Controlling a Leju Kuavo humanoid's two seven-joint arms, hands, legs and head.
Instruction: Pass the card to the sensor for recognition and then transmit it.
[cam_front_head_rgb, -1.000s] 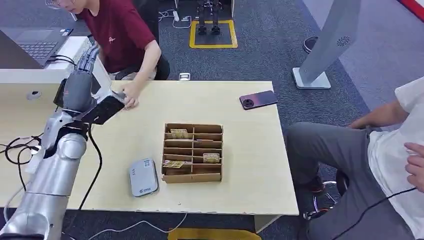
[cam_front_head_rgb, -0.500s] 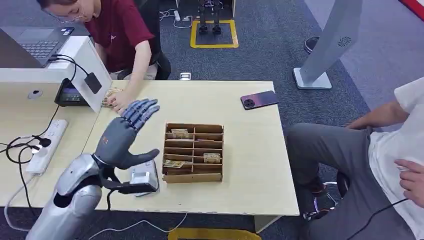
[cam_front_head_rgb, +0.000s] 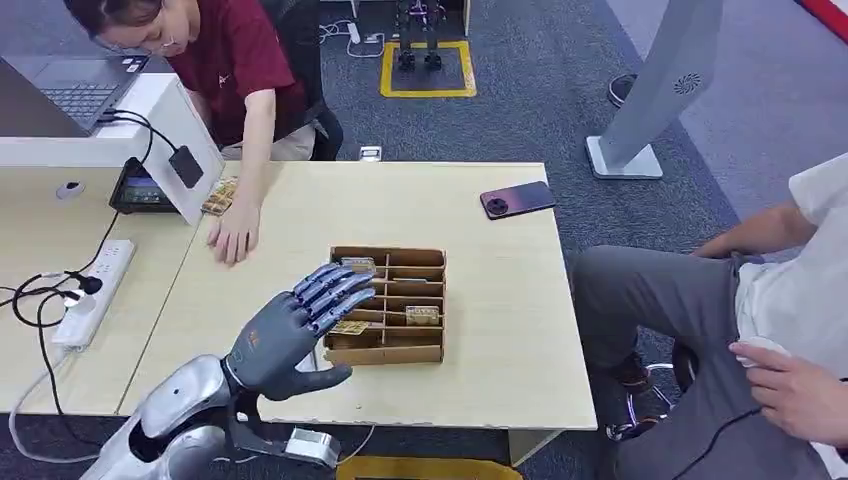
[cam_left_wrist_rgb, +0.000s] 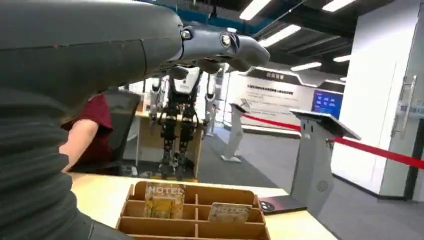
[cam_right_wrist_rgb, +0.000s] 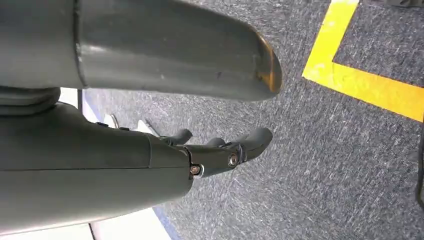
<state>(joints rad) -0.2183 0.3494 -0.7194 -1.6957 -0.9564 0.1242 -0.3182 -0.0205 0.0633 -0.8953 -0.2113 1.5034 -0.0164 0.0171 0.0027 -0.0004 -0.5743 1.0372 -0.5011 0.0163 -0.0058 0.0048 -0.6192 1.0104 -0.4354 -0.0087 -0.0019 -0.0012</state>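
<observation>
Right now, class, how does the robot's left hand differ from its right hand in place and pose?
The left hand is raised above the table by the card box, fingers spread; the right hand hangs over grey carpet, fingers closer together. Both hold nothing.

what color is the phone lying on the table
Dark purplish with a reddish sheen, phone, best in head view.

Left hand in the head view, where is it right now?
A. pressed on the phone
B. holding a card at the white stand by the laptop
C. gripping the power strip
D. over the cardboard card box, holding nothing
D: the left hand hovers with fingers spread over the left side of the card box, nothing in it; the phone lies apart near the table's far edge.
</observation>
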